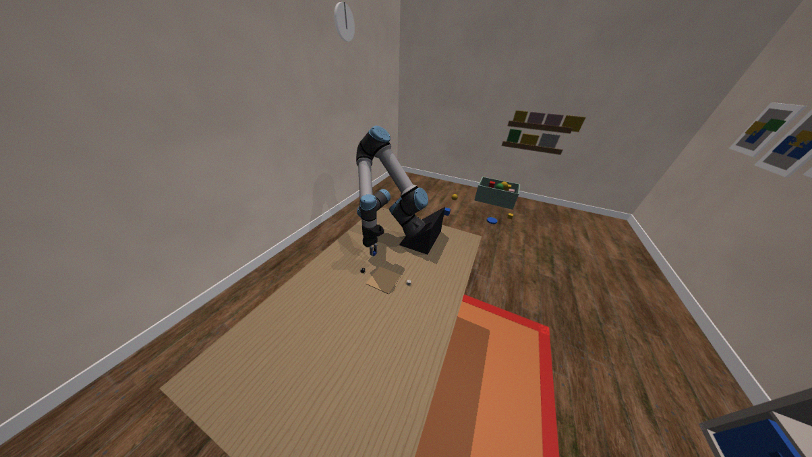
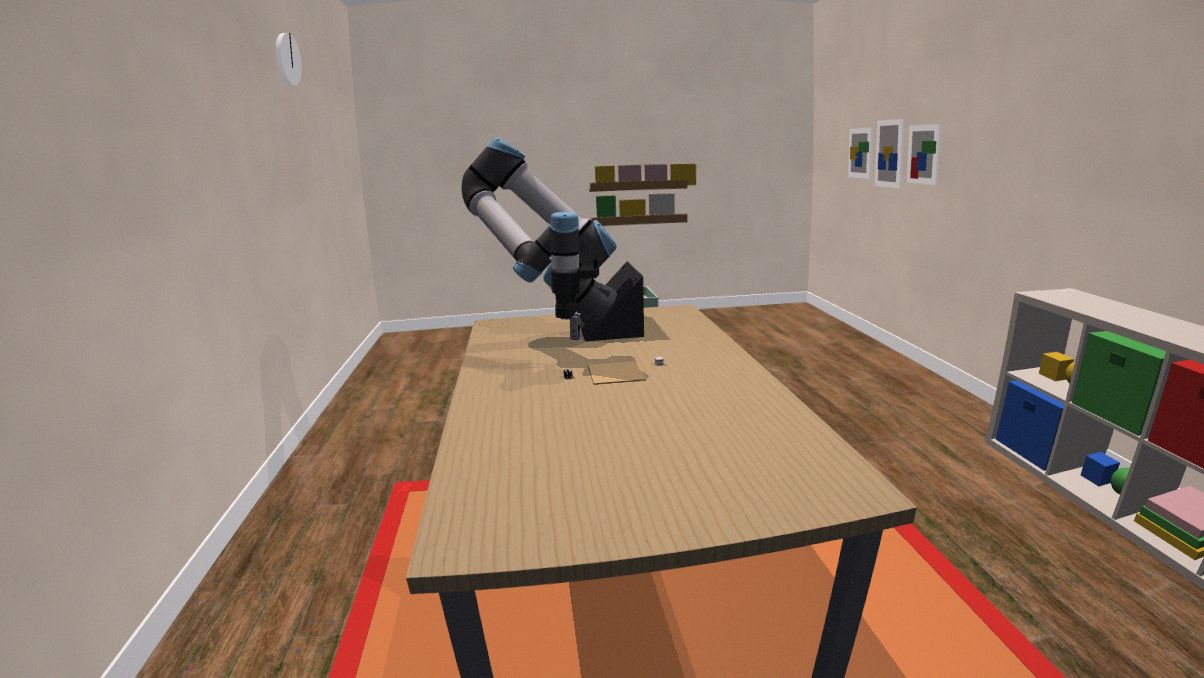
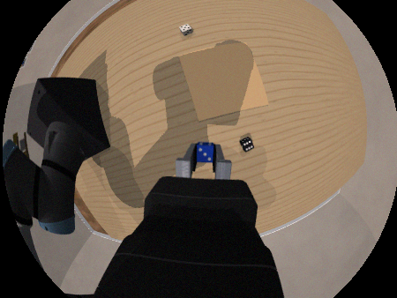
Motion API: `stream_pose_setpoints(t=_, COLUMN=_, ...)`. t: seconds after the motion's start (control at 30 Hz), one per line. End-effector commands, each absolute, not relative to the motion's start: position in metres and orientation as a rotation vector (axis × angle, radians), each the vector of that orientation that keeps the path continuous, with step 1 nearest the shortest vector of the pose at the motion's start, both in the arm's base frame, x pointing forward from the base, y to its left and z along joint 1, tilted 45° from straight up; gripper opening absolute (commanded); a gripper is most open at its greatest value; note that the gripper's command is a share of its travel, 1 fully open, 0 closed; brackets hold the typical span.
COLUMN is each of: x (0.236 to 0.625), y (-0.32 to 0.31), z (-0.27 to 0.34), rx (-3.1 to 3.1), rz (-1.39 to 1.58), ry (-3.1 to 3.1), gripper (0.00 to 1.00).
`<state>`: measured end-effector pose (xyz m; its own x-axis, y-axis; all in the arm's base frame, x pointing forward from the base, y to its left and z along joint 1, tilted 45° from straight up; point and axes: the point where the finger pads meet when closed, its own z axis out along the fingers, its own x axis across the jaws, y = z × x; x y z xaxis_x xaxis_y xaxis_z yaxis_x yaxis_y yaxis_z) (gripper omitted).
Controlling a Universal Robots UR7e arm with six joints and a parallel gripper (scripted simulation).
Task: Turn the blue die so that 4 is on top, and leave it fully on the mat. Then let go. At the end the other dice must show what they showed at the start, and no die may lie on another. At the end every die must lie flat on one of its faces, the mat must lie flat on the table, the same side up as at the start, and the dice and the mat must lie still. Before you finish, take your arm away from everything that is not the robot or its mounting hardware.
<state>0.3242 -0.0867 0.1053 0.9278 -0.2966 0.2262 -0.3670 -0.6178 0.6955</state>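
Note:
My gripper (image 3: 205, 152) (image 2: 575, 335) is shut on the blue die (image 3: 205, 152) (image 1: 374, 253) and holds it above the table. In the wrist view three pips show on the die's face towards the camera; its other faces are mostly hidden. The flat, tan square mat (image 3: 257, 94) (image 1: 387, 288) (image 2: 619, 378) lies on the table, away from the gripper and largely in the arm's shadow. No die is on it. The black die (image 3: 247, 144) (image 1: 363, 270) (image 2: 567, 373) and the white die (image 3: 186, 29) (image 1: 409, 282) (image 2: 658, 361) lie on the table on opposite sides of the mat.
The wooden table (image 1: 317, 340) (image 2: 657, 471) carries the arm's black base (image 1: 429, 235) (image 2: 621, 311) at its back. The black die lies closest to the gripper in the wrist view. A shelf unit (image 2: 1086, 303) stands on the floor to the right.

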Motion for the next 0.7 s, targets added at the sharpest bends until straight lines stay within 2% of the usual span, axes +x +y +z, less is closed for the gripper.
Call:
stream_pose_setpoints(t=0.0, x=0.3257, y=-0.0869, z=0.1055, rx=2.205, rz=0.097, ry=-0.467, gripper=0.40)
stream_pose_setpoints(t=0.67, x=0.3267, y=-0.0865, z=0.1016, rx=1.868, rz=0.013, ry=-0.450, gripper=0.40)
